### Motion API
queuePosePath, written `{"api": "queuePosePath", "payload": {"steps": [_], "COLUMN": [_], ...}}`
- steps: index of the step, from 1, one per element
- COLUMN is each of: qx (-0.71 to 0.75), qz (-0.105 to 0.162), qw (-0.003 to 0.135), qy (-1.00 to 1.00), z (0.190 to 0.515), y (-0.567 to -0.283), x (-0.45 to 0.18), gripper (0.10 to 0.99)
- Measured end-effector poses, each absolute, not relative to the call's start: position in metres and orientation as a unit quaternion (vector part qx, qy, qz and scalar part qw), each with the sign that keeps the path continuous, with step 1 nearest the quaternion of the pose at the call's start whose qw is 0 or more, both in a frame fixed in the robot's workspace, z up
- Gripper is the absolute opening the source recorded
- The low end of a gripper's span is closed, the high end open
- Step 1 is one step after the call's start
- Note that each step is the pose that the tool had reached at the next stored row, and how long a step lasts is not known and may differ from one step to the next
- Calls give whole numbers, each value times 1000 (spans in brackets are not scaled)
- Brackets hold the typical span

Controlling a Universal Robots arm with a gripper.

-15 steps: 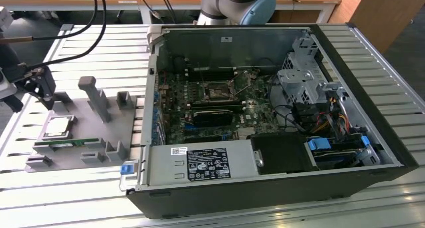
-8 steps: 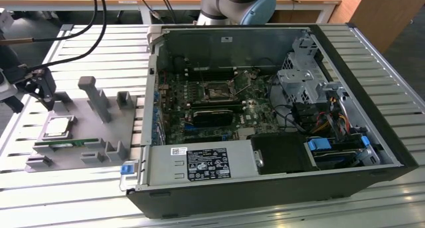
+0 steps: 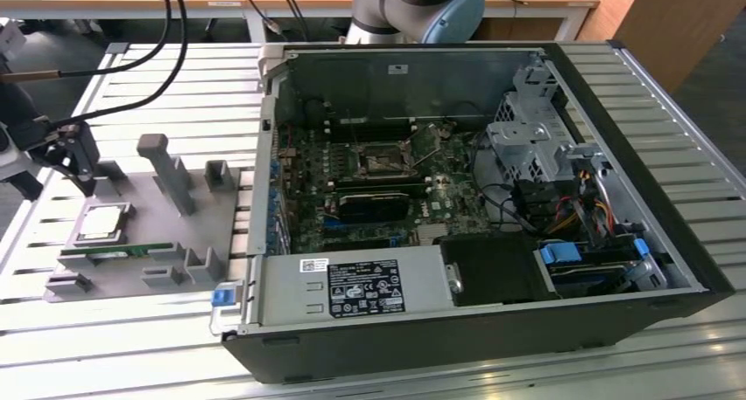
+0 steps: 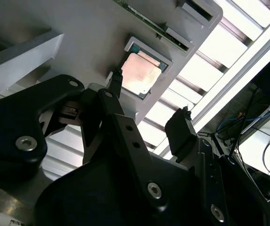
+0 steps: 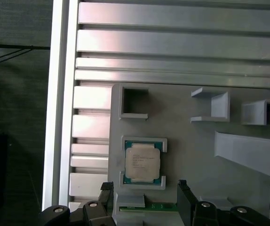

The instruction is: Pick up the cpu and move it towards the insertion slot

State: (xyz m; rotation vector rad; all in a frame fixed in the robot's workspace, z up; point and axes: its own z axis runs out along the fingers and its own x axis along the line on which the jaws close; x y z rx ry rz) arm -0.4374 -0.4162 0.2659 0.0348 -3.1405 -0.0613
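Observation:
The cpu [image 3: 103, 223] is a flat silver-topped square lying in a shallow pocket of the grey fixture plate [image 3: 163, 243], at the exterior view's left. My gripper [image 3: 70, 160] hangs a little above and just behind it, open and holding nothing. In the first wrist view the cpu [image 5: 142, 162] lies just off the gap between my two dark fingertips [image 5: 106, 188]. The second wrist view has the cpu [image 4: 142, 74] beyond the open fingers [image 4: 182, 127]. The insertion slot [image 3: 383, 162] is a dark square socket with a metal frame on the green board inside the open computer case.
A narrow green memory stick [image 3: 111, 251] lies in the fixture beside the cpu. Grey posts [image 3: 163, 168] rise from the plate. The silver-grey case wall [image 3: 271, 138] stands between fixture and board. Cables [image 3: 140, 77] run across the slatted metal table [image 3: 152, 330].

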Motion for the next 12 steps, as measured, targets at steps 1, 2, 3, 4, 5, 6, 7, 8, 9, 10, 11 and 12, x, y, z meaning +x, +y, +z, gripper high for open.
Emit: {"api": "queuePosePath", "payload": {"steps": [1,2,3,4,5,6,7,8,9,10,11,12], "qx": [11,11,11,11,11,11,11,11,11,11,11,11], "qz": [-20,-20,-20,-19,-20,-20,-20,-20,-20,-20,-20,-20], "qw": [0,0,0,0,0,0,0,0,0,0,0,0], "qy": [-1000,-1000,-1000,-1000,-1000,-1000,-1000,-1000,-1000,-1000,-1000,-1000], "z": [265,265,265,265,264,264,264,263,263,263,262,262], "y": [-416,-417,-417,-417,-417,-417,-417,-417,-418,-418,-418,-418], "x": [-437,-437,-437,-437,-437,-437,-437,-437,-437,-437,-437,-437], "gripper": [647,647,647,647,647,647,647,647,647,647,647,647]}}
